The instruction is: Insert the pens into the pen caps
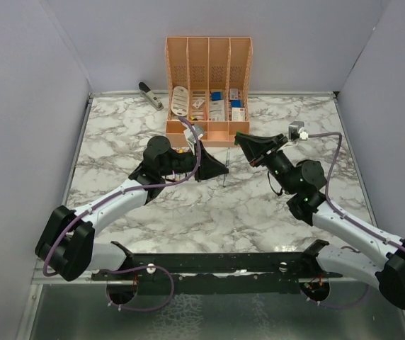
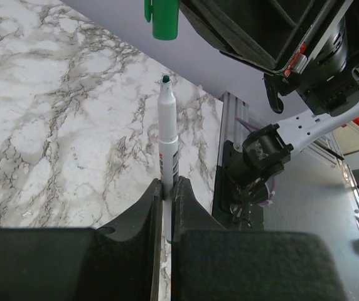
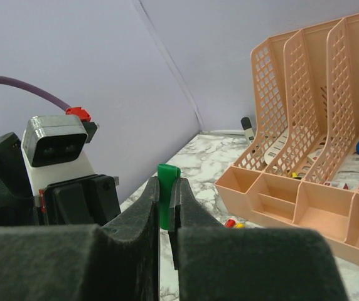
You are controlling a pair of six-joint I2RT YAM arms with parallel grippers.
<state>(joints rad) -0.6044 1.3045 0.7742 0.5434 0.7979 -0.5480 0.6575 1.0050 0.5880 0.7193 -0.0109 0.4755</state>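
Note:
My left gripper is shut on a thin white pen that stands upright, its small dark-green tip at the top. My right gripper is shut on the green pen cap. In the left wrist view the green cap hangs a short gap above the pen tip, slightly to its left, not touching it. In the top view the left gripper and the right gripper meet in front of the organiser. A red cap and a yellow cap lie on the marble. The other pens and caps are hidden.
A peach desk organiser with several slots and small front trays stands at the back of the marble table. A grey stapler lies at the back left. Grey walls enclose the table on three sides.

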